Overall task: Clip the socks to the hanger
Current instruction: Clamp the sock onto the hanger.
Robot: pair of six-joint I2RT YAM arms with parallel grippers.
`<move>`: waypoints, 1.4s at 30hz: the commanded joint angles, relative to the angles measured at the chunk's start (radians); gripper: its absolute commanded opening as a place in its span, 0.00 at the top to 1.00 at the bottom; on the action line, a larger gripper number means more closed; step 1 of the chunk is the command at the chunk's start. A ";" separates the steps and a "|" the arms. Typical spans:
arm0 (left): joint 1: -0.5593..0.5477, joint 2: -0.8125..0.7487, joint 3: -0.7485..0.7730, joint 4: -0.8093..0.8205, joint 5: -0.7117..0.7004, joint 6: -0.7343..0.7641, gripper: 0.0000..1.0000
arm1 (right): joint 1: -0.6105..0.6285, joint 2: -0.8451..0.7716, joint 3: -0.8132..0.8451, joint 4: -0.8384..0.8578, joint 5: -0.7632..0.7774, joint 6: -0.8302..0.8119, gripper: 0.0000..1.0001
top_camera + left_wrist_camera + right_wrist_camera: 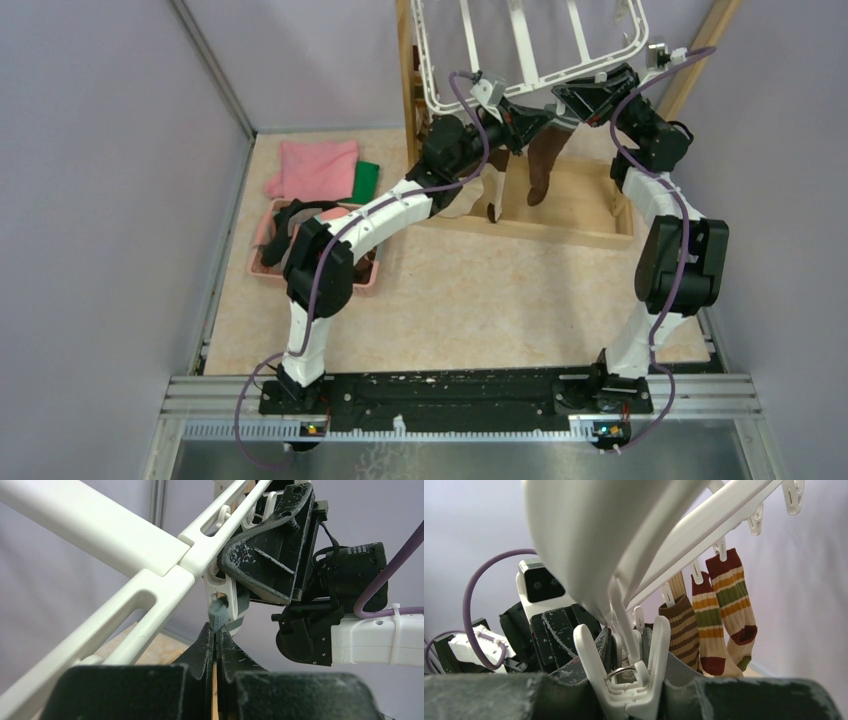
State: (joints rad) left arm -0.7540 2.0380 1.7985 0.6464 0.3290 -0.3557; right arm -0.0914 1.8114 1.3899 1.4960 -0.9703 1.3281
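The white hanger (pixel 530 50) hangs at the back from the wooden frame. In the left wrist view my left gripper (pixel 216 630) is shut on the grey-and-white striped cuff of a dark brown sock (pixel 218 614) and holds it up against the mouth of a white clip (pixel 220 582). My right gripper (pixel 627 642) is shut on that clip (pixel 634 690), squeezing its handles. From above, the left gripper (pixel 535 118) and the right gripper (pixel 572 100) meet under the hanger's front edge. Striped socks (pixel 711 625) and a brown-and-cream sock (pixel 681 625) hang clipped further along. The dark brown sock (pixel 545 165) dangles below.
A pink basket (pixel 262 262) with dark socks sits at the left, under the left arm. Behind it lie a folded pink cloth (pixel 315 168) and a green cloth (pixel 366 180). The wooden frame's base (pixel 560 225) and posts (pixel 408 70) surround the hanger.
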 commanded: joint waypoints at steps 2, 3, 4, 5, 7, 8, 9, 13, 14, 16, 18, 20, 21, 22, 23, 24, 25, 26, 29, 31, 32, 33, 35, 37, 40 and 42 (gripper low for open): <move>0.001 -0.046 -0.027 0.098 0.003 -0.045 1.00 | 0.007 0.000 0.024 0.227 -0.008 -0.016 1.00; 0.001 -0.049 -0.030 0.104 -0.002 -0.048 1.00 | 0.006 0.000 0.024 0.227 -0.008 -0.016 1.00; 0.001 -0.052 -0.037 0.112 -0.005 -0.051 1.00 | 0.006 0.000 0.024 0.227 -0.008 -0.017 1.00; 0.001 -0.055 -0.044 0.121 -0.009 -0.055 1.00 | 0.006 0.000 0.024 0.227 -0.008 -0.017 1.00; 0.001 -0.064 -0.063 0.145 -0.013 -0.062 1.00 | 0.005 -0.001 0.025 0.227 -0.008 -0.018 1.00; 0.001 -0.068 -0.072 0.155 -0.013 -0.064 1.00 | 0.005 0.000 0.025 0.227 -0.008 -0.018 1.00; 0.001 -0.072 -0.080 0.162 -0.015 -0.066 1.00 | 0.005 0.000 0.025 0.226 -0.008 -0.017 1.00; 0.001 -0.078 -0.094 0.189 -0.010 -0.076 1.00 | 0.005 0.002 0.023 0.227 -0.008 -0.020 1.00; 0.001 -0.077 -0.093 0.194 -0.007 -0.077 1.00 | 0.005 0.001 0.023 0.227 -0.008 -0.021 1.00; 0.001 -0.074 -0.087 0.193 -0.009 -0.078 1.00 | 0.006 0.001 0.025 0.226 -0.009 -0.020 1.00; 0.002 -0.069 -0.078 0.191 -0.012 -0.078 1.00 | 0.006 0.002 0.026 0.226 -0.012 -0.020 1.00; 0.004 -0.062 -0.069 0.189 -0.009 -0.084 1.00 | 0.006 0.002 0.026 0.226 -0.013 -0.019 1.00; 0.004 -0.059 -0.065 0.189 -0.008 -0.087 1.00 | 0.007 0.002 0.027 0.227 -0.014 -0.019 1.00; 0.004 -0.058 -0.063 0.189 -0.009 -0.089 1.00 | 0.007 0.004 0.028 0.226 -0.016 -0.019 1.00; 0.003 -0.058 -0.061 0.189 -0.009 -0.090 1.00 | 0.007 0.004 0.028 0.227 -0.016 -0.019 1.00; 0.004 -0.058 -0.061 0.191 -0.011 -0.090 1.00 | 0.007 0.005 0.029 0.227 -0.016 -0.018 1.00; 0.003 -0.059 -0.060 0.190 -0.014 -0.087 1.00 | 0.007 0.005 0.030 0.227 -0.016 -0.018 1.00; 0.004 -0.060 -0.059 0.185 -0.019 -0.083 1.00 | 0.007 0.005 0.030 0.226 -0.017 -0.016 1.00; 0.004 -0.064 -0.058 0.178 -0.031 -0.057 1.00 | 0.007 0.006 0.033 0.227 -0.019 -0.014 1.00; 0.004 -0.062 -0.057 0.165 -0.044 -0.031 1.00 | 0.007 0.006 0.035 0.227 -0.020 -0.011 1.00; 0.004 -0.065 -0.057 0.161 -0.050 -0.018 1.00 | 0.007 0.006 0.036 0.226 -0.021 -0.010 1.00; 0.004 -0.065 -0.056 0.158 -0.056 -0.003 1.00 | 0.007 0.006 0.035 0.226 -0.022 -0.010 1.00; 0.002 -0.066 -0.056 0.156 -0.058 0.031 1.00 | 0.007 0.006 0.036 0.227 -0.022 -0.009 1.00; 0.000 -0.067 -0.056 0.153 -0.059 0.066 1.00 | 0.007 0.007 0.037 0.226 -0.023 -0.007 1.00; -0.001 -0.068 -0.065 0.168 -0.059 0.088 1.00 | 0.008 0.008 0.039 0.227 -0.025 -0.007 1.00; -0.001 -0.069 -0.070 0.187 -0.047 0.085 1.00 | 0.009 0.009 0.039 0.226 -0.025 -0.007 1.00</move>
State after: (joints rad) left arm -0.7540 2.0258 1.7100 0.7578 0.2829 -0.3103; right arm -0.0914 1.8114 1.3899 1.4960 -0.9749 1.3205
